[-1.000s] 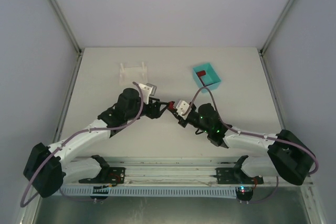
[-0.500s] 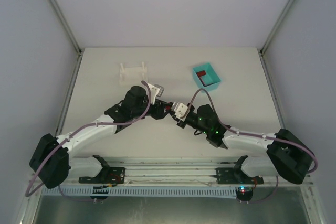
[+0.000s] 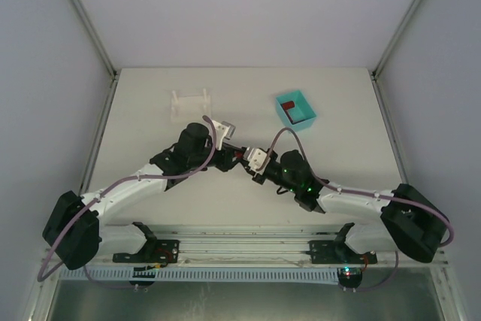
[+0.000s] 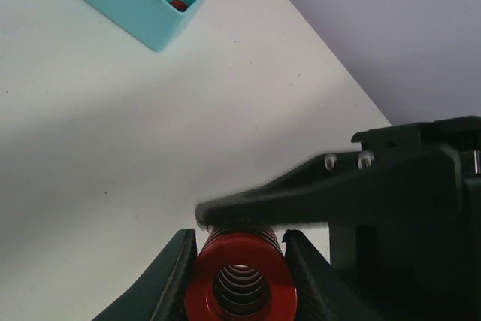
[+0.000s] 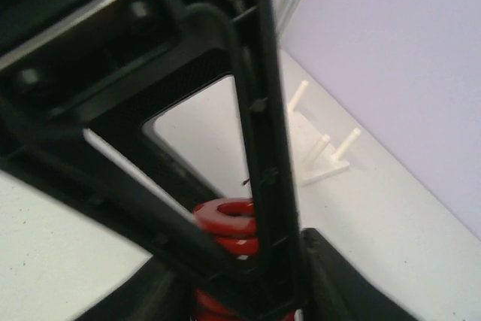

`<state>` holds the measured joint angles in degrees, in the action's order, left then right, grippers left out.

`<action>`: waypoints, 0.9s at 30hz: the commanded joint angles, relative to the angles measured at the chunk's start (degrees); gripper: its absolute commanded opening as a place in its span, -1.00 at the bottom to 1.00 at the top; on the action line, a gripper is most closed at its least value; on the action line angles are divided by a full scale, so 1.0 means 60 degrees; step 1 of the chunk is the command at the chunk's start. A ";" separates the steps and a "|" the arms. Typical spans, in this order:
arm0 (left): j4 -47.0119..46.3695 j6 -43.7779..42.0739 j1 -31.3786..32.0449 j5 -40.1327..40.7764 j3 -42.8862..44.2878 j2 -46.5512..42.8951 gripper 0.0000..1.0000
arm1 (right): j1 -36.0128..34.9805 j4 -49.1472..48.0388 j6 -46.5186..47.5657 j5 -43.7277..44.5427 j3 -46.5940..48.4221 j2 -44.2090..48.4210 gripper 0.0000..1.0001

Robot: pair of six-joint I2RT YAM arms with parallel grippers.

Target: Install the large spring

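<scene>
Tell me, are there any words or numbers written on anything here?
None: no words, numbers, labels or signs can be read in any view.
The red spring, the teal bin and the white peg stand all look plain, with no writing on them.

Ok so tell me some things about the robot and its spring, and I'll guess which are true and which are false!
1. The spring is red. True.
2. The left tool is shut on the spring. True.
3. The teal bin is empty. False: a red part lies inside it.
4. The spring already sits on the white peg stand. False: it is held between the left tool and the right tool, apart from the stand.
5. The two tools meet near the middle of the table. True.
</scene>
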<state>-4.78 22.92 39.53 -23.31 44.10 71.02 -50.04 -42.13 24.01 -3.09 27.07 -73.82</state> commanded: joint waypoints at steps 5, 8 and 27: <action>0.0830 -0.0183 0.0070 0.0605 0.0667 -0.0450 -1.00 | -0.0054 0.1331 -0.0273 0.1321 0.0771 0.0287 0.65; 0.1345 -0.0388 -0.0060 0.1516 0.1015 -0.0553 -1.00 | -0.0057 0.2642 -0.0902 0.2057 0.0998 0.0714 0.99; 0.2676 -0.1776 -0.2485 0.6024 0.3791 0.1950 -1.00 | -0.0017 0.8005 -0.5655 0.4916 0.2023 0.2049 0.98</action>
<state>9.41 15.38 28.21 7.11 61.30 79.92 -50.11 1.96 -6.33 22.33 40.51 -60.14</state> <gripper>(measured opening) 0.310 0.991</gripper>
